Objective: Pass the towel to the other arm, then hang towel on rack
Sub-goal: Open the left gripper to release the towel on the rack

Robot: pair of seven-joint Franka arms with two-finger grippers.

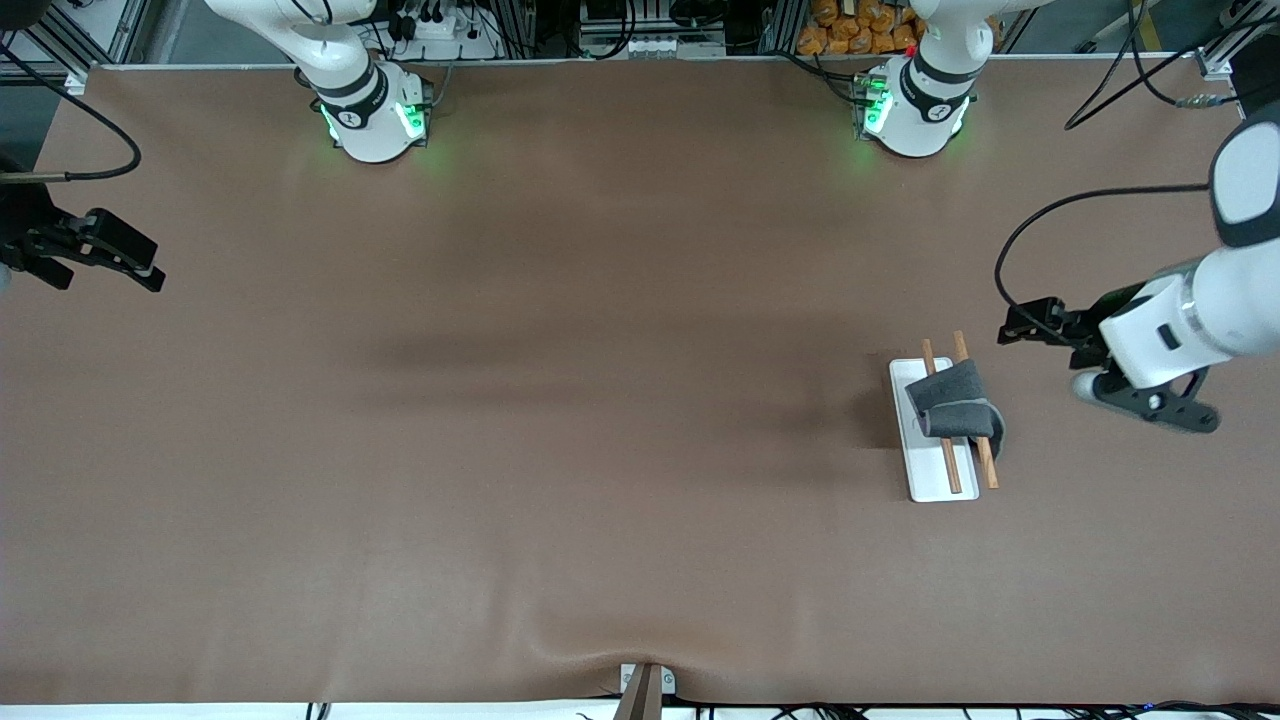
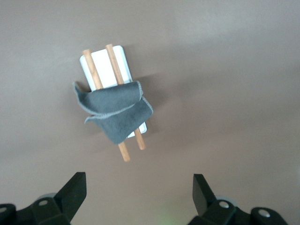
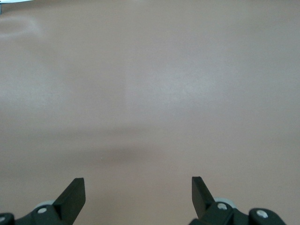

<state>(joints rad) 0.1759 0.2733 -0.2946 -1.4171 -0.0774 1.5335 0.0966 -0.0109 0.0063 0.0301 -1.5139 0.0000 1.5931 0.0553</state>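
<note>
I see the towel [image 1: 958, 403] draped over both wooden rods [image 1: 943, 430] of the rack [image 1: 925, 470], grey side out, one corner hanging past the rack's white base. The rack sits flat on the surface [image 1: 600, 400] toward the left arm's end. Left end effector [image 1: 1040, 325] is up in the air beside the rack, off the towel, fingers [image 2: 75, 190] spread wide, holding nothing; its wrist view has rack and towel framed ahead of the fingertips. Right end effector [image 1: 125, 255] waits over the bare surface at the right arm's end, well apart from the rack, fingers [image 3: 72, 194] also spread, nothing between them.
</note>
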